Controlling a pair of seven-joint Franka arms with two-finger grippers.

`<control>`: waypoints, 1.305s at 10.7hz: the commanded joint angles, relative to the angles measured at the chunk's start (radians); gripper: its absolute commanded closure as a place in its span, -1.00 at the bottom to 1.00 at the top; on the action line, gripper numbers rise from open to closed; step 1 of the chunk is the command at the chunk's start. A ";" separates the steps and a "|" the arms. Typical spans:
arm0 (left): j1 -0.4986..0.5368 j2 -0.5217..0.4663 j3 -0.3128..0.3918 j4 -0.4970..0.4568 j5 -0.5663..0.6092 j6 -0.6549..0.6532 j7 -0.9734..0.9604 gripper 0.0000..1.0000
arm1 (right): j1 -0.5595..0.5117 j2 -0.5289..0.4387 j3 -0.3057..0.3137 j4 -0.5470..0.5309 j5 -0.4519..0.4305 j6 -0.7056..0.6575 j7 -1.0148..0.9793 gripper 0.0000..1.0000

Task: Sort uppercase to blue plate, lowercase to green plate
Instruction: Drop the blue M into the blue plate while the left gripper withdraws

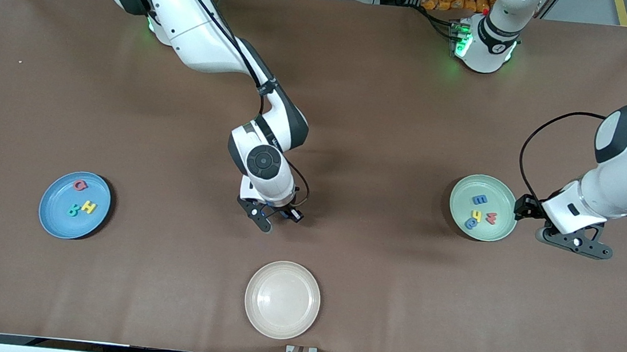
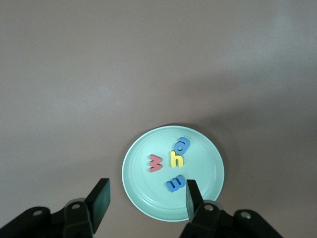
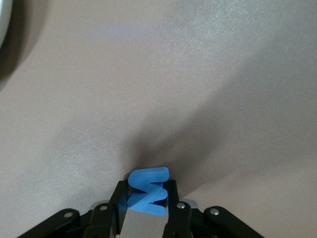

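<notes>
Right gripper [image 3: 148,201] of mine is clamped on the blue M [image 3: 148,191], low over bare table [image 1: 388,120] between the blue plate [image 1: 51,214] and the green plate [image 1: 460,204], above the beige plate [image 1: 254,308].

From the front my own wrist hides the M; only my right wrist view shows it, its lower part lost between the fingers [image 3: 121,201]. My left gripper [image 2: 146,198] hangs with fingers apart and empty over the green plate's edge, where the red w [image 2: 155,162], yellow h [image 2: 177,158], blue a-like letter [image 2: 182,145] and blue E-shaped letter [image 2: 176,183] lie. On the blue plate sit the green R [image 1: 74,210], yellow H [image 1: 89,207] and a red rounded letter [image 1: 80,185], too small to read.
</notes>
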 commanded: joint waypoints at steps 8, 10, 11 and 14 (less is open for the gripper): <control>-0.270 -0.111 0.206 0.184 -0.093 -0.217 -0.006 -1.00 | -0.235 -0.137 -0.004 -0.027 -0.009 -0.298 -0.510 1.00; -0.382 -0.158 0.353 0.194 -0.183 -0.228 -0.006 -1.00 | -0.300 -0.192 -0.005 -0.096 -0.008 -0.310 -0.643 1.00; -0.434 -0.183 0.417 0.194 -0.214 -0.228 -0.006 -1.00 | -0.333 -0.215 -0.007 -0.133 -0.011 -0.310 -0.718 1.00; -0.620 -0.279 0.666 0.192 -0.317 -0.230 -0.008 -1.00 | -0.445 -0.249 -0.027 -0.161 -0.032 -0.336 -0.999 1.00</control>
